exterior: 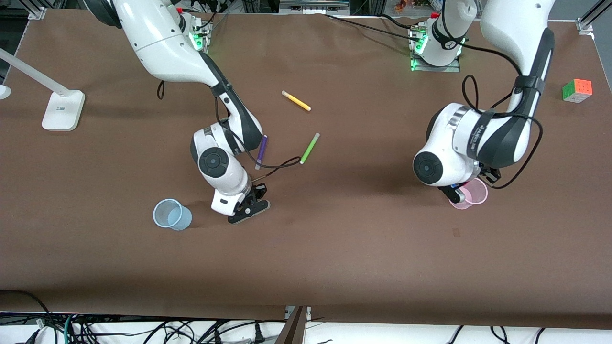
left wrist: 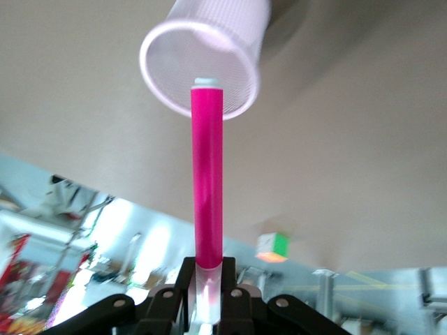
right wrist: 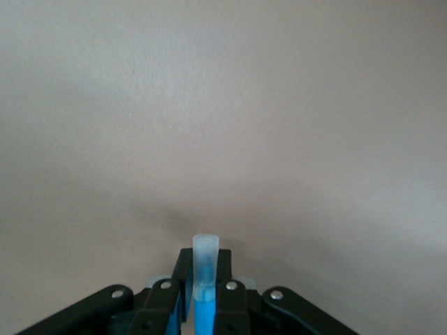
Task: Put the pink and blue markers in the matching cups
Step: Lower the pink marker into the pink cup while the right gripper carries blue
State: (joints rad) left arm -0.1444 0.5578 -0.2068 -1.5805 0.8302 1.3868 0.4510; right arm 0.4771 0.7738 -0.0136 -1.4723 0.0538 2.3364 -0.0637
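Observation:
My left gripper (exterior: 457, 193) (left wrist: 208, 269) is shut on the pale cap of the pink marker (left wrist: 207, 174). The marker's free end points at the mouth of the pale pink cup (left wrist: 202, 59). That cup (exterior: 474, 193) stands just beside the left gripper, at the left arm's end of the table. My right gripper (exterior: 247, 209) (right wrist: 207, 259) is shut on the blue marker (right wrist: 204, 314), whose greyish cap (right wrist: 206, 255) sticks out over bare table. The light blue cup (exterior: 171, 214) stands upright beside the right gripper, toward the right arm's end.
A purple marker (exterior: 261, 150), a green marker (exterior: 309, 148) and a yellow marker (exterior: 296, 101) lie mid-table, farther from the front camera. A colour cube (exterior: 577, 90) (left wrist: 272, 246) sits at the left arm's end. A white lamp base (exterior: 63, 110) stands at the right arm's end.

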